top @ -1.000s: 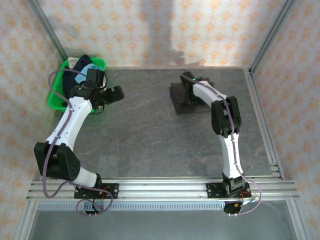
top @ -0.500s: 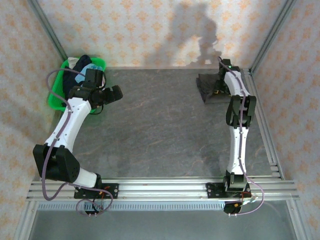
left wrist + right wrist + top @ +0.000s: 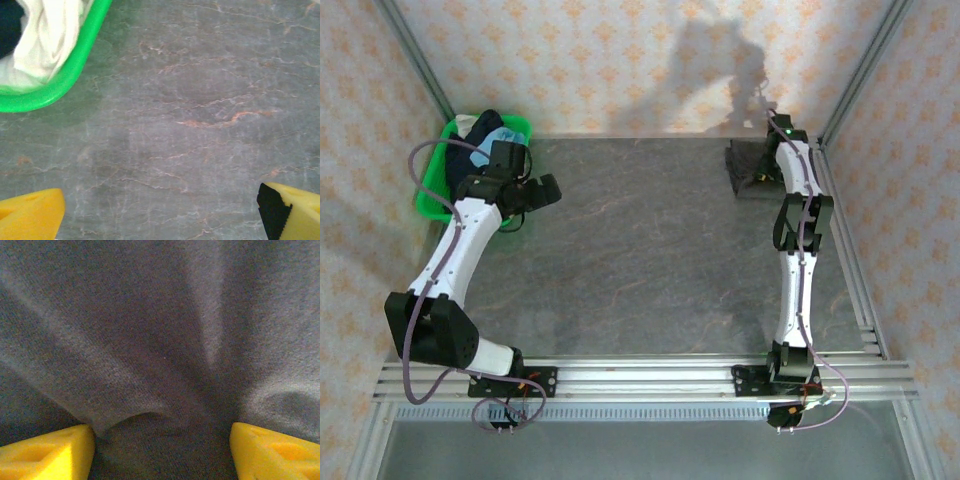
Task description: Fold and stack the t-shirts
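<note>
A folded dark brown-grey t-shirt point(image 3: 744, 166) lies at the table's far right corner. My right gripper point(image 3: 766, 174) is down on it, and the arm stretches far out along the right rail. In the right wrist view the cloth point(image 3: 150, 330) bunches in creases between the yellow fingers point(image 3: 55, 450), which stand apart and are only part closed. My left gripper point(image 3: 546, 190) hovers open over bare table beside the green basket point(image 3: 428, 196); its fingers point(image 3: 30, 215) are spread wide with nothing between them. A cream shirt point(image 3: 45, 35) lies in the basket, with navy and light blue cloth point(image 3: 492, 128).
Metal frame posts and rails point(image 3: 840, 230) border the table close to the right arm. The patterned back wall stands just behind the dark shirt. The basket's rim point(image 3: 75, 70) lies just up and left of my left gripper.
My right arm has moved the dark t-shirt from the table's middle back to the far right corner. The left arm has barely shifted.
</note>
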`<state>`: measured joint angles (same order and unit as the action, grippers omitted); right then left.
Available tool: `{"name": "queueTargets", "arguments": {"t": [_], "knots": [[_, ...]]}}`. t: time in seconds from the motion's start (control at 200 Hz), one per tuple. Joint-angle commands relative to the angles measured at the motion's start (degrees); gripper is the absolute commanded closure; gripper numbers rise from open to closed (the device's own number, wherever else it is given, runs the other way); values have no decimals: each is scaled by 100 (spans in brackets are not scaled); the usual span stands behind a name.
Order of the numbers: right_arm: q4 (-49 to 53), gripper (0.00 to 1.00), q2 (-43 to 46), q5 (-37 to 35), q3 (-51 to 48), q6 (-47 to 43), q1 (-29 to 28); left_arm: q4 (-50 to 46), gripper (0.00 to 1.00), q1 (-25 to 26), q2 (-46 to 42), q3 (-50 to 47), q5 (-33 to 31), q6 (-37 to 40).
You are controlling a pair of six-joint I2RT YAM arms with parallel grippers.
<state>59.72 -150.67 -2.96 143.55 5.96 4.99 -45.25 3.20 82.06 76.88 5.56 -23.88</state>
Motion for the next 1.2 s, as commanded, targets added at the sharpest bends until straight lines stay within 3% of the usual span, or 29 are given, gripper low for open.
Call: {"name": "queueTargets", "arguments": {"t": [0.0, 0.26, 0.455, 0.566, 0.651, 0.811, 0.926, 1.036, 1.076, 1.191], "knots": [[-23, 28, 383, -3, -135, 346, 86, 40, 0, -65, -260, -222, -439, 90], [-772, 16, 2362, 100, -1841, 194, -126, 941, 0, -65, -969, -1041, -745, 30], [-2461, 6, 4554, 223, -5108, 156, -498, 2247, 0, -48, -1772, -2392, -1472, -5], [-4075, 2, 6054, 715, -7325, 342, -574, 3150, 0, -40, -2123, -3160, -1894, 288], [-5277, 1, 7114, 831, -8885, 336, -614, 3838, 0, -3, -2203, -3621, -1866, 762], [-6874, 1, 8469, 249, -11018, -232, -701, 5804, 0, 294, -2151, -4832, -1777, 1946], [-7465, 1, 8742, 244, -11741, -591, -710, 6468, 0, 246, -1543, -5061, -1424, 2124], [-8077, 1, 8250, 69, -11873, -710, -710, 7303, 0, 175, -579, -5044, -1214, 2029], [-8406, 1, 7882, -111, -11881, -699, -710, 6877, 0, 147, -473, -4769, -1214, 2013], [-8578, 1, 7104, -555, -11455, -724, -709, 7003, 0, 8, -175, -4573, -1189, 2249]]}}
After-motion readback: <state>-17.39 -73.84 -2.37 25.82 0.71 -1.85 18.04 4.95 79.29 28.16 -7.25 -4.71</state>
